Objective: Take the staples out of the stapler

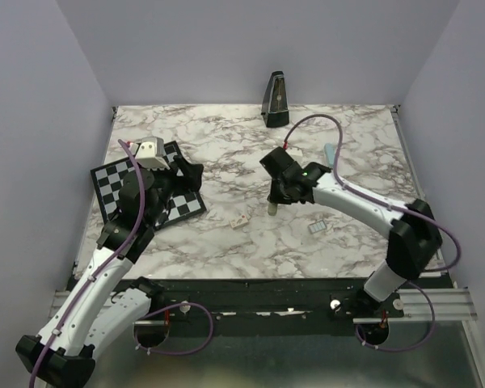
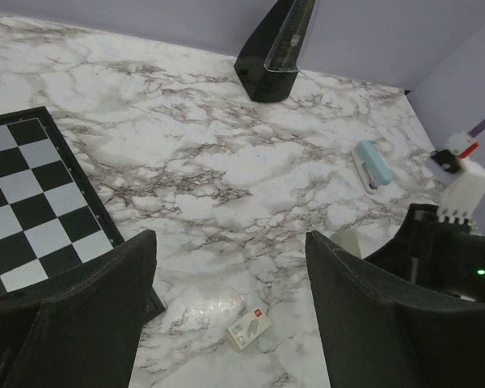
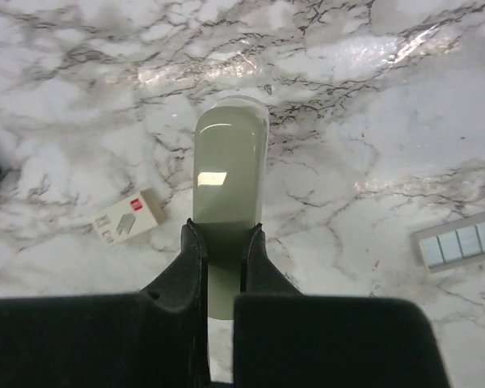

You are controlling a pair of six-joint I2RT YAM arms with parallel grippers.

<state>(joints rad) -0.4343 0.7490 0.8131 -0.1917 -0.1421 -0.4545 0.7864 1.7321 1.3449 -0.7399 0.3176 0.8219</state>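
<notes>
My right pincer [image 3: 225, 238] is closed tight around the near end of the stapler [image 3: 230, 162]. It stands mid-table, its long axis running crosswise to my fingers, roughly front to back over the marble table [image 3: 372, 121]. My left pincer [image 2: 230, 307] gapes wide and empty, well off by the chessboard [image 2: 32, 202]. I count one stapler, one small box [image 3: 128, 217] and one metronome [image 2: 275, 48].

Robot lab cell: plain lavender walls [image 1: 32, 97], marble-print tabletop [image 1: 250, 242], aluminium rail [image 1: 436, 303].
</notes>
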